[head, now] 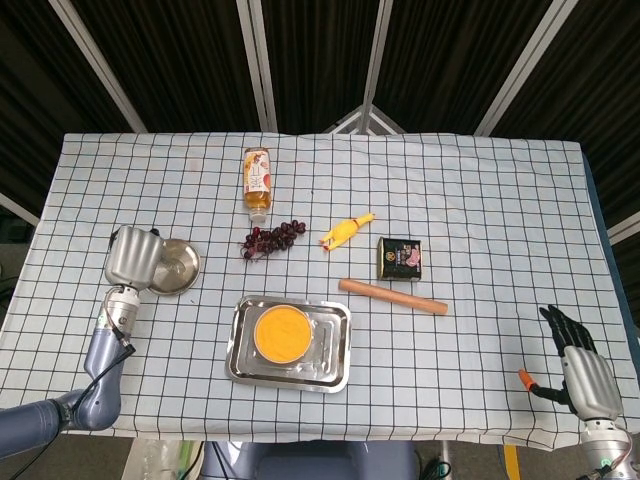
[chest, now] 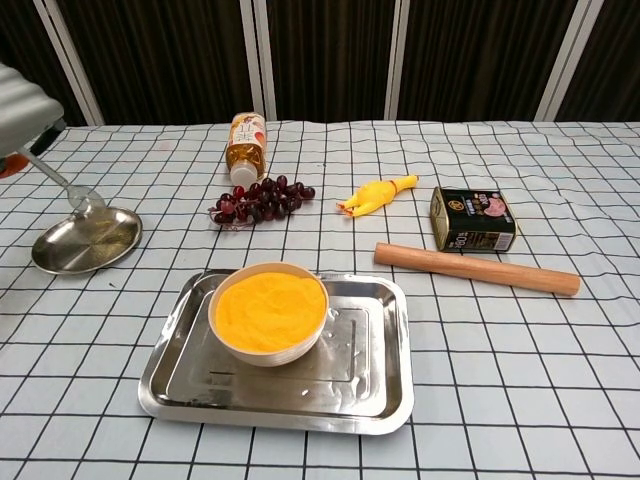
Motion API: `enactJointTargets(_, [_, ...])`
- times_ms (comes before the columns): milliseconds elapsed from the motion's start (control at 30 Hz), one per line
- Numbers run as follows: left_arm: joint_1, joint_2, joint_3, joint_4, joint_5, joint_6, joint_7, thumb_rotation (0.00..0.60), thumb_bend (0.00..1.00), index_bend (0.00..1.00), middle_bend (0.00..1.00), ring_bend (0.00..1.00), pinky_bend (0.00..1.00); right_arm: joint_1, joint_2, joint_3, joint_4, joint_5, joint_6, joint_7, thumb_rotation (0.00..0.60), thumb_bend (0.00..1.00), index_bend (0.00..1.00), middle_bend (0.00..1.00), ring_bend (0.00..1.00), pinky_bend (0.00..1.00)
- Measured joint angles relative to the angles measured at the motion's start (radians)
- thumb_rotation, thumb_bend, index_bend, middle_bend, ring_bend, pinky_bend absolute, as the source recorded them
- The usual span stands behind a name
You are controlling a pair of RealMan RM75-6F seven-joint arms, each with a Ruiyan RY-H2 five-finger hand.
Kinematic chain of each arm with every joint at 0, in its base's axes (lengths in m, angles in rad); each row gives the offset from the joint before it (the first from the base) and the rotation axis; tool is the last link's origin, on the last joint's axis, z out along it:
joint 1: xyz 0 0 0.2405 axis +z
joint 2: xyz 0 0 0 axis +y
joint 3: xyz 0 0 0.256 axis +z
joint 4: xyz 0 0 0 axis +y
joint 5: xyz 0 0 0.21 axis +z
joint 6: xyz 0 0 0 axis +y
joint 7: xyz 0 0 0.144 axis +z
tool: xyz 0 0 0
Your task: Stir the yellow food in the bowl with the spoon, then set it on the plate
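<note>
A white bowl (chest: 268,312) (head: 280,334) of yellow food stands in a steel tray (chest: 380,385) (head: 337,370) near the table's front. My left hand (head: 133,258) (chest: 22,105) grips a clear plastic spoon (chest: 62,185) and hangs at the left, over the small round steel plate (chest: 85,240) (head: 175,267). The spoon's head reaches down to the plate's far rim; whether it touches I cannot tell. In the head view the hand hides the spoon. My right hand (head: 582,365) rests at the table's front right corner, fingers spread, holding nothing.
A bottle (chest: 243,142) lies at the back, with grapes (chest: 258,200) in front of it. A yellow rubber chicken (chest: 376,195), a dark tin (chest: 472,218) and a wooden rolling pin (chest: 476,268) lie to the right of the tray.
</note>
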Motion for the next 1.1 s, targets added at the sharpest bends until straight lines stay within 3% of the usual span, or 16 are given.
enactJointTargets(200, [0.029,-0.051,0.021,0.089,-0.026,-0.012,-0.074,0.6,0.6,0.8,1.0,1.0,1.0,-0.001,0.001,-0.001,-0.004,-0.001,0.0,-0.003,0.6,0.32,0.0,0.0,0.0,0.0])
enactJointTargets(700, [0.013,-0.183,-0.02,0.241,-0.095,-0.018,-0.133,0.6,0.58,0.78,1.0,1.0,1.0,0.0,0.002,-0.003,-0.005,-0.001,-0.004,0.001,0.6,0.32,0.0,0.0,0.0,0.0])
enactJointTargets(900, [0.006,-0.199,-0.026,0.277,-0.082,-0.013,-0.158,0.6,0.51,0.72,0.99,1.0,1.0,0.001,0.002,-0.003,-0.008,0.003,-0.009,0.002,0.6,0.32,0.0,0.0,0.0,0.0])
enactJointTargets(1100, [0.008,-0.208,-0.039,0.292,-0.101,-0.021,-0.177,0.6,0.35,0.58,0.95,1.0,1.0,0.001,0.001,-0.005,-0.01,0.001,-0.01,-0.005,0.6,0.32,0.0,0.0,0.0,0.0])
